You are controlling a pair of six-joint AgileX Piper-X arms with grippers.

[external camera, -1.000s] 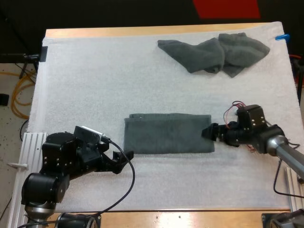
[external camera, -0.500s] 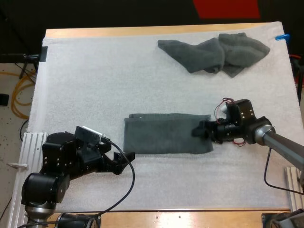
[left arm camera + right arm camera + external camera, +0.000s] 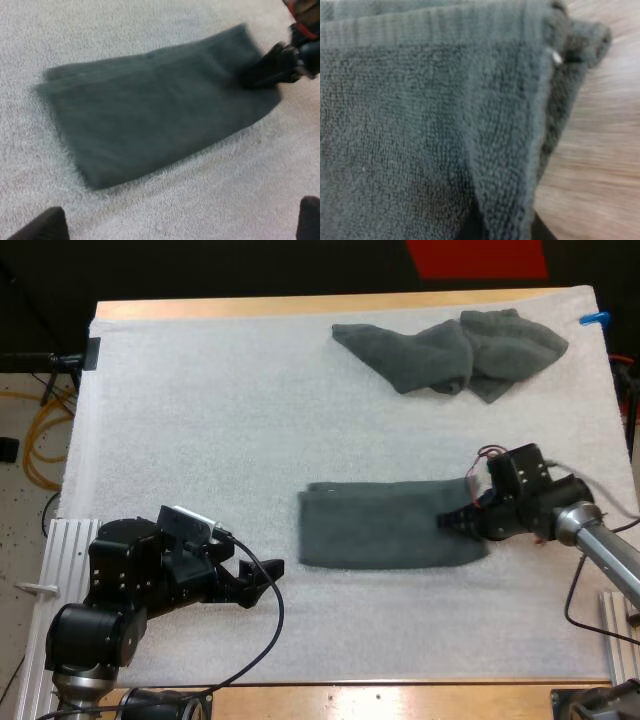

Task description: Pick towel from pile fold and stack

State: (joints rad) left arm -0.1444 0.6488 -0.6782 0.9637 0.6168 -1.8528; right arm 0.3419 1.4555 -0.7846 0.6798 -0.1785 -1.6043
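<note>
Cloth hides most of the right gripper [image 3: 452, 523]: in its own wrist view only two dark finger stubs show, pressed on either side of a thick hem of the folded towel [image 3: 385, 525], so it is clenched on that towel at its right-hand short end. The tips themselves are buried in the pile of the fabric and cannot be made out. From the left wrist view the same gripper appears as a dark blurred shape at the middle of the towel's far short end. The folded towel lies flat on the white mat [image 3: 200, 420], a long dark grey-green rectangle near the middle of the near half, with its layers showing as ridges along one long edge; how many layers there are cannot be counted. The left gripper [image 3: 255, 575] is near the towel's left end but apart from it, high over the mat; its fingers [image 3: 42, 225] are cut off to two dark corners, standing wide apart with nothing between them, so it is released. Farther out, toward the far right of the mat, lies a crumpled towel [image 3: 450, 352]; whether that heap is one cloth or two bunched together cannot be told. Counted: two grippers, one folded towel, one crumpled heap, one mat on the wooden table [image 3: 300, 307].
</note>
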